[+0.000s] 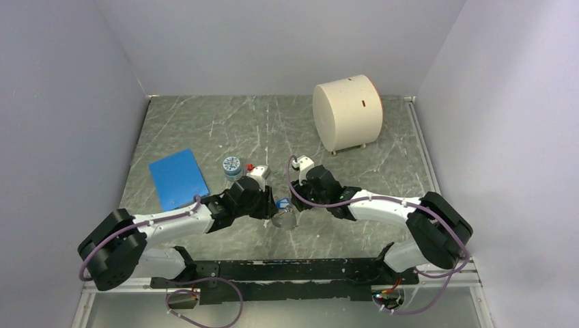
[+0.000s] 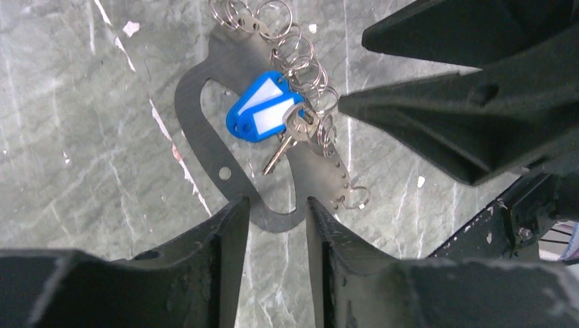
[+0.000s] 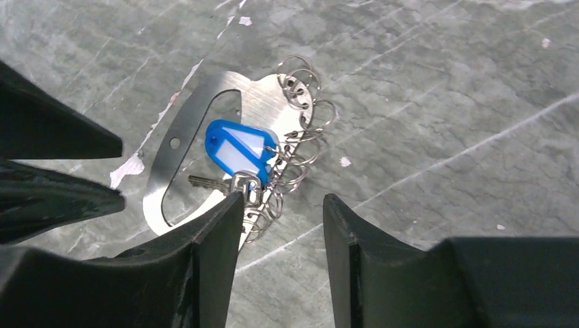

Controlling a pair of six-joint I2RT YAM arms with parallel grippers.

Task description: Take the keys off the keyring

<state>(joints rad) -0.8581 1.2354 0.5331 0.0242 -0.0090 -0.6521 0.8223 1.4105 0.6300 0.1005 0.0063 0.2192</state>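
The keyring [image 2: 192, 130] is a flat grey metal oval loop lying on the table, with several small split rings along one side. One key hangs on it: a small metal key [image 2: 283, 147] with two blue plastic tags. Yellow and green keys are not in view. My left gripper [image 2: 276, 205] is open, its tips either side of the loop's near end. My right gripper [image 3: 281, 201] is open and empty, its left finger right beside the key [image 3: 205, 182] and blue tags [image 3: 235, 150] on the keyring [image 3: 198, 109]. Both grippers meet over the keyring [image 1: 283, 219] in the top view.
A small round blue-patterned jar [image 1: 232, 166] and a small red piece [image 1: 251, 166] stand just behind the left gripper. A blue flat pad [image 1: 179, 179] lies at the left. A big cream cylinder [image 1: 347, 113] stands at the back right. Walls close in three sides.
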